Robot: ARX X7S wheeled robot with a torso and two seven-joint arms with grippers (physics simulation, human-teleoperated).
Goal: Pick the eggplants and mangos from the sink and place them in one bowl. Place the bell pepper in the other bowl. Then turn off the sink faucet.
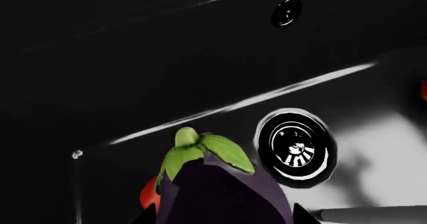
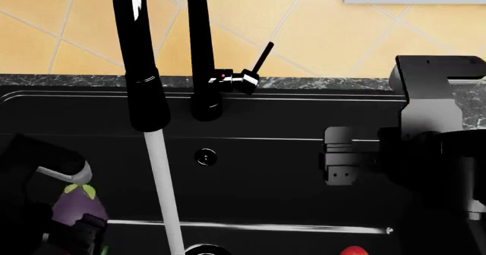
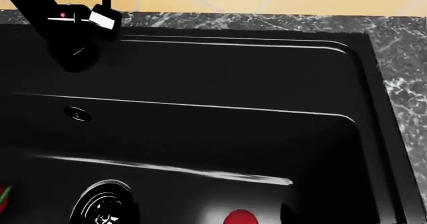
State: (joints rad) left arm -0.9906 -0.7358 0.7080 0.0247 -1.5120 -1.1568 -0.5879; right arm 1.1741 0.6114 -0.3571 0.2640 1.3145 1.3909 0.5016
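While our left wrist camera looks down into the glossy black sink basin, we see the dark purple eggplant with its green leafy cap filling the lower edge, held between the tips of our left gripper, which is clamped on it. A red rounded thing peeks out just behind the eggplant, and the round chrome-ringed drain lies near it on the sink floor.

From the head view, we find the eggplant at the lower left, held in our left gripper above the basin. A white stream of water runs from the tall black faucet, whose thin lever handle stands tilted upward. Our right gripper hangs over the sink's right side; we cannot tell whether its jaws are parted.

Through the right wrist view, we see the sink, the drain and a red rounded object on the floor.
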